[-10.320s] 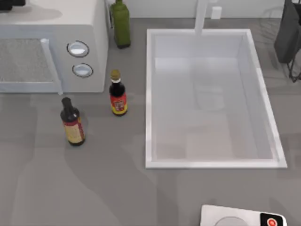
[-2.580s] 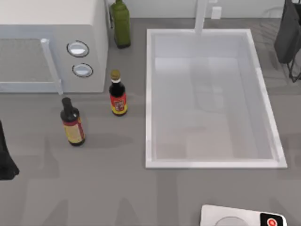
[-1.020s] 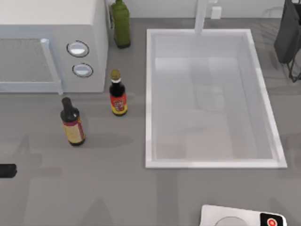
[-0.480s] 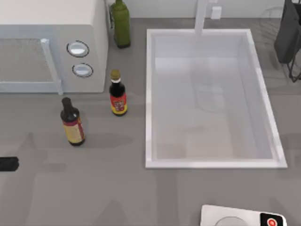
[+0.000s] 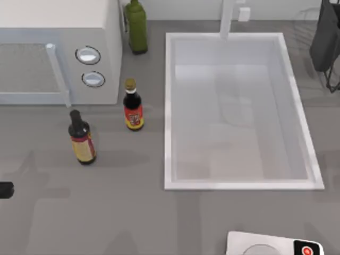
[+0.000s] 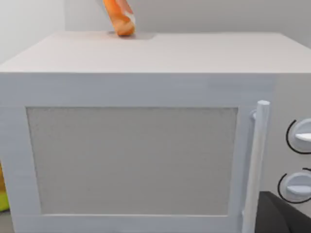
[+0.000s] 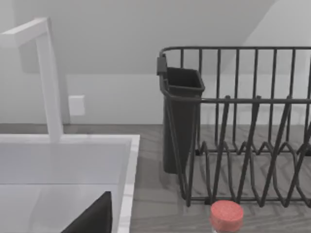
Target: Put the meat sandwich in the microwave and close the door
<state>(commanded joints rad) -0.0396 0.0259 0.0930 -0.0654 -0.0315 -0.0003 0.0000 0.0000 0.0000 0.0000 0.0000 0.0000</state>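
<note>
The white microwave (image 5: 58, 32) stands at the table's back left. Its door (image 6: 131, 160), with the grey mesh window, is closed, and the white bar handle (image 6: 256, 165) is upright beside the two round knobs (image 5: 88, 54). An orange thing with a pale edge stands on the microwave's roof near the back. A dark part of my left arm (image 5: 5, 189) sits at the table's left edge, in front of the microwave. A dark piece of my left gripper (image 6: 284, 216) faces the door. A dark piece of my right gripper (image 7: 92, 218) hangs over the sink's corner.
Two dark sauce bottles (image 5: 81, 139) (image 5: 133, 106) stand in front of the microwave and a green bottle (image 5: 136, 26) stands beside it. The white sink (image 5: 239, 183) fills the middle right, with a black dish rack (image 7: 243, 126), a red-capped bottle (image 7: 226, 216) and a white scale (image 5: 271, 245) around it.
More of my left arm showed at the left edge 2.6 s ago. It has since drawn back, leaving a small dark tip that shifted slightly outward. The door has stayed closed.
</note>
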